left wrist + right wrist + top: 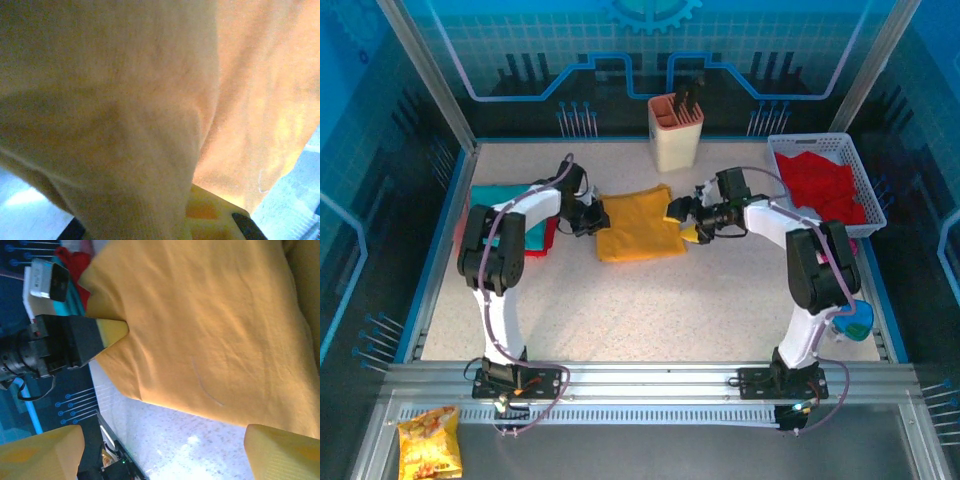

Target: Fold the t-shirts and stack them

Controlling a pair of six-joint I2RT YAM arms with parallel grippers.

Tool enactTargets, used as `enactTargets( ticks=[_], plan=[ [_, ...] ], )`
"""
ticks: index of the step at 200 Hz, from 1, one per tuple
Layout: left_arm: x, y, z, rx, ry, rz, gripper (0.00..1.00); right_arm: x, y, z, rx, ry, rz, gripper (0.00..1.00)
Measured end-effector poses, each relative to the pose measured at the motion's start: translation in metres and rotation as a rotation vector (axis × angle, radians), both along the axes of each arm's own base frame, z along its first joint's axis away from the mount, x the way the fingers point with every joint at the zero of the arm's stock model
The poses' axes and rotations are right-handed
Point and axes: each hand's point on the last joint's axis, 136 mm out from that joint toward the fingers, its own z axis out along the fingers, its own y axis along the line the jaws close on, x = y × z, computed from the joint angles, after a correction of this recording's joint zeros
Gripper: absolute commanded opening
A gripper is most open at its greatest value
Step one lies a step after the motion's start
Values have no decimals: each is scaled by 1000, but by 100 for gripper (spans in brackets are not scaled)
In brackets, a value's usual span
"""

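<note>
Just in front of the beige holder [675, 135], on the arms' side of it, the mustard t-shirt [638, 228] lies flat on the bench [720, 310] as a folded, roughly square panel, and both arms are on it. Left of the holder's line, the left claw [592, 216] is closed on the shirt's left edge. The right wrist view shows its yellow tip pinching the cloth, and its own camera looks straight into draped fabric. Right of the holder's line, the right claw [682, 222] stands wide open and holds nothing, with bare bench between its tips and the shirt's hem just beyond them. So the two claws face each other across the panel, which spans the gap between them from side to side. Now the relation that matters: from the open claw the cloth lies straight ahead, toward the holder's left, but carrying the shirt left with the closed claw looks like the next call. Well left of the holder sits the teal t-shirt [495, 195] with red cloth [550, 236] at its edge, probably the stack, and the left arm is much the nearer to it. Right of the holder, the white basket [775, 150] holds red garments [825, 185], close by the right arm.
</note>
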Motion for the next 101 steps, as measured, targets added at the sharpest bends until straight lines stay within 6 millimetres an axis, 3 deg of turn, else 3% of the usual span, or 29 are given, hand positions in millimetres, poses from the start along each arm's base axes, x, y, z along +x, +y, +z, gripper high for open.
enactTargets(
  ticks=[37,61,101],
  plan=[
    [-4,20,62,123,-102,-13,0,-4,-1,40,-10,-108,44,85],
    [-8,35,97,205,-147,-19,0,-9,-4,43,-26,-115,59,85],
    [-24,74,126,356,-141,-33,0,-13,-6,39,-41,-103,65,84]
  ],
)
